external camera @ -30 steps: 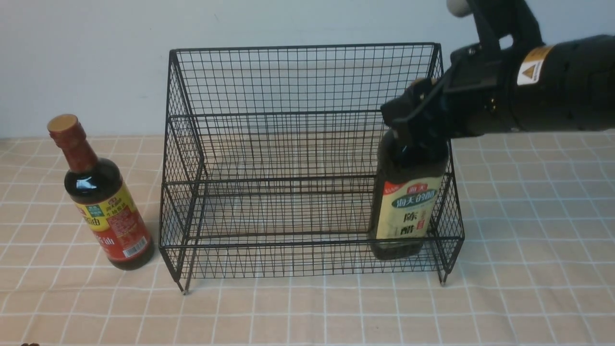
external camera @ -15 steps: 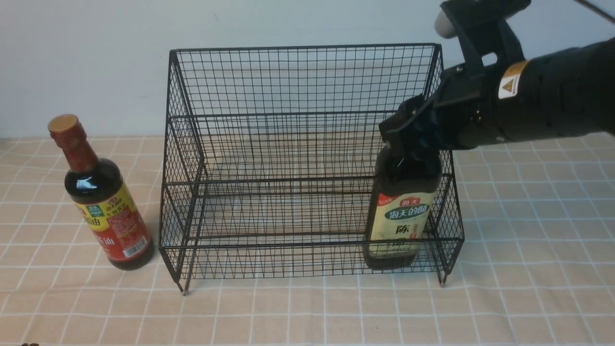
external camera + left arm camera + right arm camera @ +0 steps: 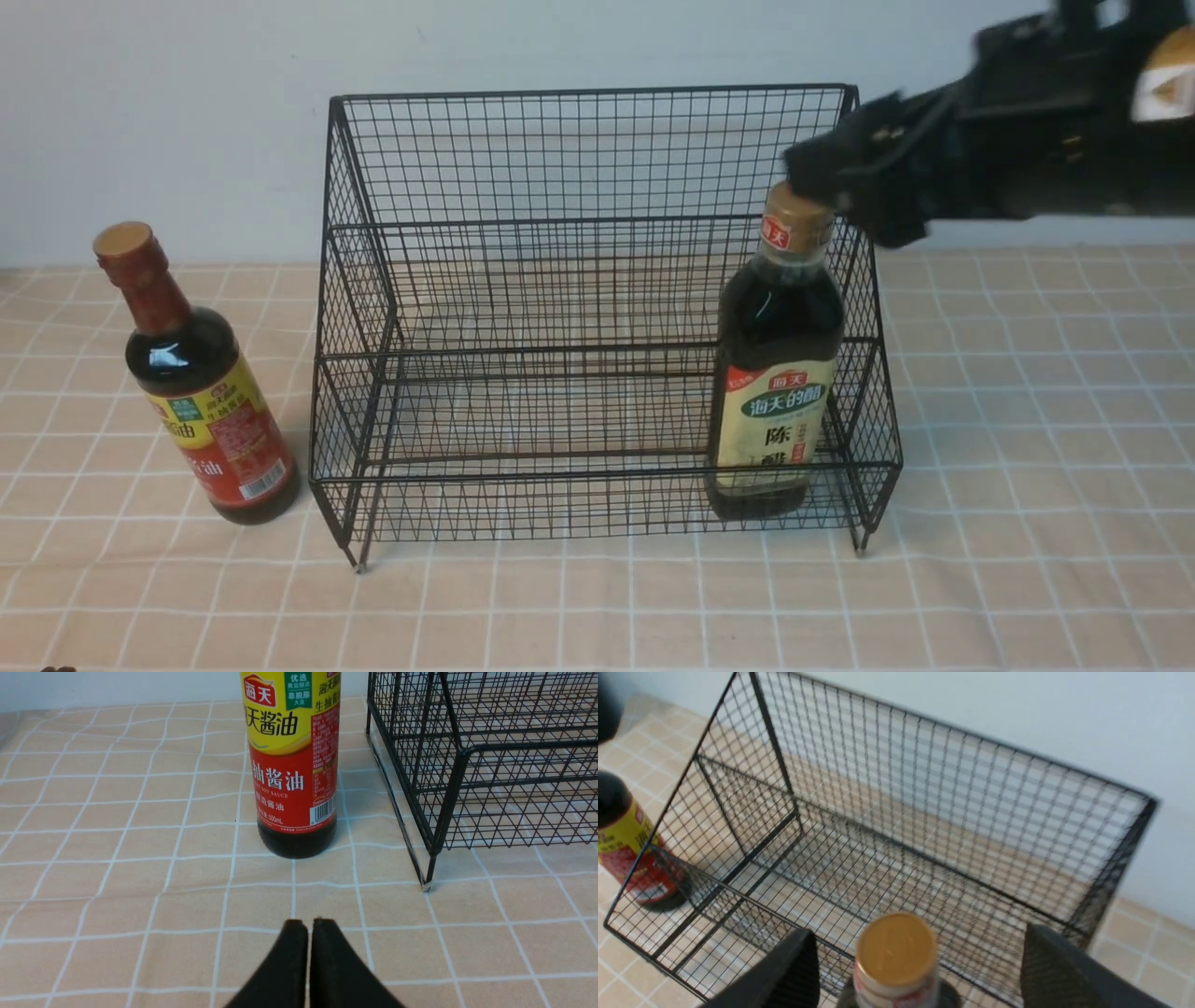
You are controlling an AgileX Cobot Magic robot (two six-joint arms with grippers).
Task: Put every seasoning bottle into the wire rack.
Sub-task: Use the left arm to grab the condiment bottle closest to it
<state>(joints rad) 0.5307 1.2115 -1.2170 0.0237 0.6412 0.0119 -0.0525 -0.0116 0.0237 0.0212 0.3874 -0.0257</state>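
Note:
The black wire rack (image 3: pixel 588 91) stands mid-table. The cream-green-labelled seasoning bottle (image 3: pixel 775 411) stands upright in its lower front tier, at the right end. My right gripper (image 3: pixel 845 191) hovers open just above and right of its tan cap. In the right wrist view the cap (image 3: pixel 896 947) sits between the spread fingers of that gripper (image 3: pixel 920 935), touching neither. The red-necked bottle (image 3: pixel 201 392) stands on the cloth left of the rack. In the left wrist view my left gripper (image 3: pixel 308 924) is shut and empty, low over the cloth in front of that bottle (image 3: pixel 292 765).
A tan checked tablecloth (image 3: pixel 597 607) covers the table. A pale wall (image 3: pixel 187 112) rises right behind the rack. The rack's front left foot (image 3: pixel 426 886) stands to one side of the red-labelled bottle, with a gap between them.
My right gripper has opened, let go of the cream-green bottle and risen up and to the right. The bottle now stands free in the rack. The left side has not moved.

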